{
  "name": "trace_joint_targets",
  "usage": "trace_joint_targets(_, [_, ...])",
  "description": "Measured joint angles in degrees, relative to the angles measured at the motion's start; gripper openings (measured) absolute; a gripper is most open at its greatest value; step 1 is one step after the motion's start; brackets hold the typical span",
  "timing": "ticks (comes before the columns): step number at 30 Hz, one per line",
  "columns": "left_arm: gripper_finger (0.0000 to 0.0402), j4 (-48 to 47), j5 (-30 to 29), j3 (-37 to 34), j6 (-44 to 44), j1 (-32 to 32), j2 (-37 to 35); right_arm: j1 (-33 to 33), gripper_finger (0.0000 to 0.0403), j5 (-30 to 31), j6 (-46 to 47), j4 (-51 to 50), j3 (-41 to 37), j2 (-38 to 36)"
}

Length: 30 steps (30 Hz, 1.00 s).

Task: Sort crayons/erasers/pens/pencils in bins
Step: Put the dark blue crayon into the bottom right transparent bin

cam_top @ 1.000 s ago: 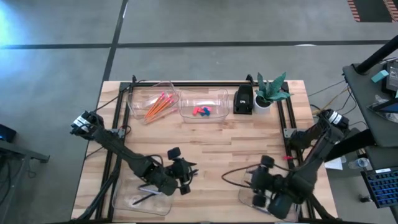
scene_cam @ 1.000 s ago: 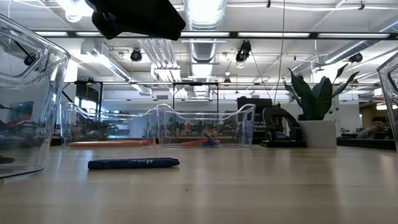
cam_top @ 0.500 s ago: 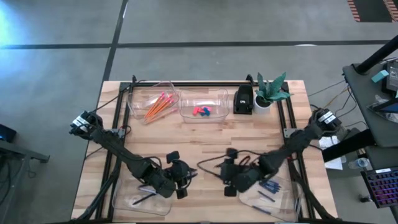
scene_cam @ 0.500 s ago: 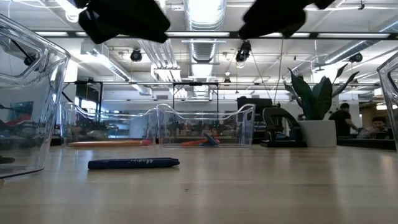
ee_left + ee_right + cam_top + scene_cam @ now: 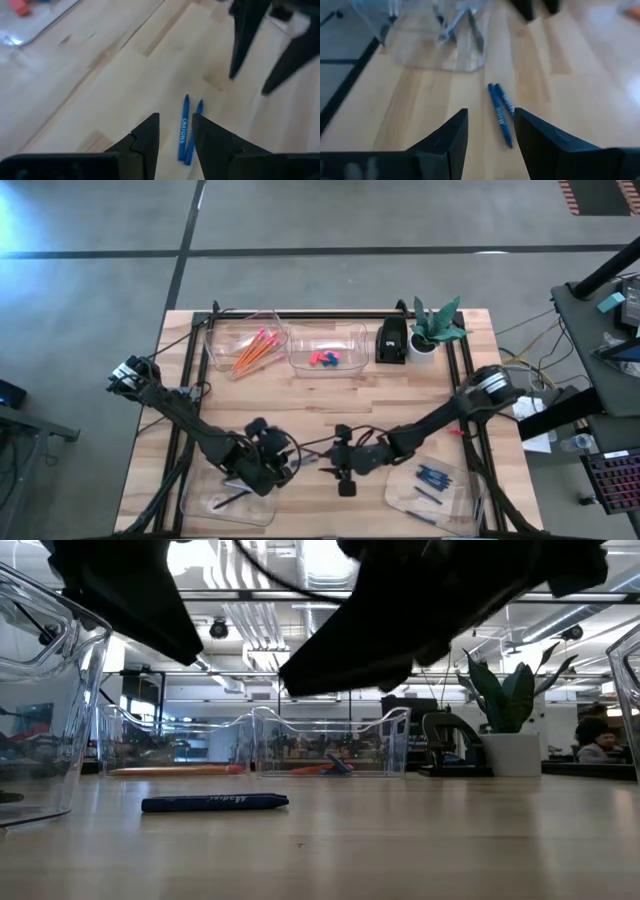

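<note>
Crayons [image 5: 186,131], two blue sticks lying side by side and touching, rest on the bare wooden table [image 5: 330,405] between the two grippers, near the front middle of the work surface. The low view shows them as one blue stick [image 5: 214,803] flat on the wood. The left gripper [image 5: 283,459] hovers above the table just to the crayons' left, its fingers parted and holding nothing; its wrist camera looks down between them at the pair. The right gripper [image 5: 342,463] reaches in from the other side, just to the crayons' right, its fingers likewise spread and empty, the crayons [image 5: 500,114] framed in the gap.

Four clear bins sit along the table's back and front. The back-left bin [image 5: 243,343] holds orange pencils [image 5: 253,348] with pink ends. The bin beside it [image 5: 328,350] holds pink-red and blue erasers [image 5: 323,359]. The front-left bin [image 5: 229,498], partly under the left arm, holds dark pens [image 5: 230,498]. The front-right bin [image 5: 433,487] holds several blue crayons [image 5: 431,476].

A small black box [image 5: 391,340] and a potted plant [image 5: 436,326] stand at the table's back right. In the low view, a person [image 5: 594,738] sits far off in the room behind.
</note>
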Motion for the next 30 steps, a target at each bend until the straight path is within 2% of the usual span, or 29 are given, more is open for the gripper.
trace_joint_targets(6, [0.0101,-4.48,0.01,0.00,-4.40,0.00,0.00,-0.86,0.0149,-2.13,-0.14,-0.43,6.06,7.53])
trace_joint_targets(11, [0.0101,-8.48,0.66,0.00,-8.37,0.00,0.00,-1.87,0.0150,-2.77,-0.78,-6.19,11.05,11.47])
trace_joint_targets(22, [0.0101,-10.09,1.41,-0.07,-10.14,-0.20,0.00,-3.72,0.0139,-3.15,0.14,-9.76,13.30,13.56])
trace_joint_targets(30, [0.0101,-10.07,1.40,-0.09,-10.12,-0.18,0.00,-3.73,0.0136,-7.08,2.30,-10.57,13.11,14.21])
